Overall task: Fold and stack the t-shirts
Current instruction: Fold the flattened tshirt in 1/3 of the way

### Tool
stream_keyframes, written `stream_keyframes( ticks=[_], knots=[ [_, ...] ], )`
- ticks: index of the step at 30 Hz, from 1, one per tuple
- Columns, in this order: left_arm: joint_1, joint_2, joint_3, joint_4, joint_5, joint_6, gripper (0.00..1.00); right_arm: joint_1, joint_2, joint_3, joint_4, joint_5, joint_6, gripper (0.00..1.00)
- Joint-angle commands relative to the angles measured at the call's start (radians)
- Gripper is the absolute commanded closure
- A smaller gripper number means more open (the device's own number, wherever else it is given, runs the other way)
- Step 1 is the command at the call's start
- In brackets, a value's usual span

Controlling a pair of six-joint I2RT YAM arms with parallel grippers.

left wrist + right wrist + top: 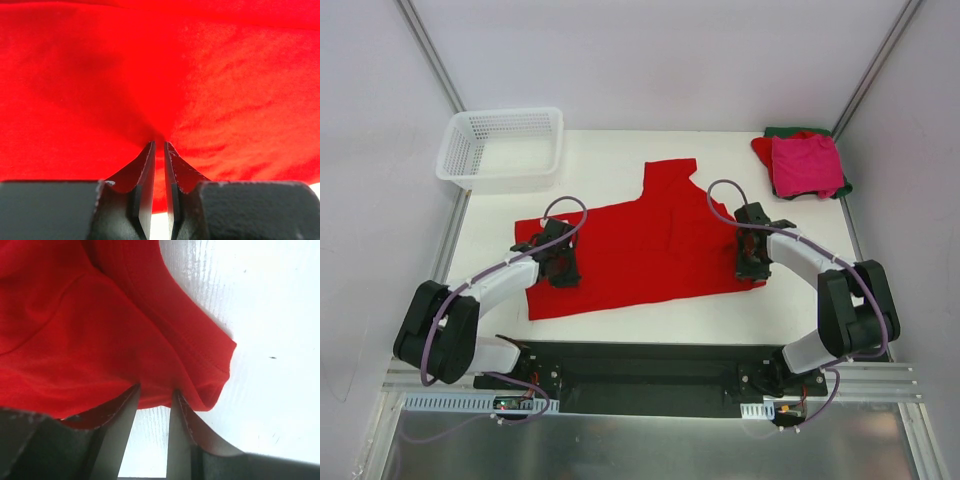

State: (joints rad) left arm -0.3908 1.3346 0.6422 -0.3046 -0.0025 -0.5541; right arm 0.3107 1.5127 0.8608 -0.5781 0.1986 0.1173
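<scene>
A bright red t-shirt [640,250] lies spread across the middle of the white table [610,150]. My left gripper [560,266] is down on its left part. In the left wrist view, the left gripper [159,145] is nearly shut over the red t-shirt [225,90]. My right gripper [752,262] is at the shirt's near right corner. In the right wrist view, the right gripper [156,390] has its jaws part open at a bunched hem of the red t-shirt [100,340]. A pile of t-shirts sits at the back right, magenta-pink [805,165] on top, dark green [788,131] and red [761,148] beneath.
A white mesh basket [502,148] stands at the back left corner. Metal frame posts run along both sides of the table. The black base rail [640,370] of the arms lies along the near edge.
</scene>
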Motion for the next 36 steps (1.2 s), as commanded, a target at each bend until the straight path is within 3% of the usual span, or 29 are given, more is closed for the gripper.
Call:
stream_keyframes(
  ticks=[1, 8, 17, 27, 36],
  knots=[
    [0.009, -0.101, 0.005, -0.030, 0.033, 0.043, 0.87, -0.005, -0.106, 0.049, -0.048, 0.025, -0.007, 0.65],
    [0.009, -0.179, 0.089, -0.028, 0.067, 0.060, 0.86, -0.004, -0.255, 0.147, -0.081, 0.010, -0.031, 0.64],
    [-0.002, -0.072, 0.120, 0.044, 0.078, 0.072, 0.87, 0.040, -0.204, 0.146, -0.022, -0.154, -0.022, 0.63],
    [-0.008, -0.066, 0.088, 0.078, 0.085, 0.065, 0.87, 0.131, -0.089, 0.188, 0.046, -0.172, 0.001, 0.63],
    [-0.008, -0.115, 0.037, 0.079, 0.079, 0.052, 0.87, 0.159, 0.187, 0.392, 0.147, -0.340, -0.054, 0.64]
  ],
)
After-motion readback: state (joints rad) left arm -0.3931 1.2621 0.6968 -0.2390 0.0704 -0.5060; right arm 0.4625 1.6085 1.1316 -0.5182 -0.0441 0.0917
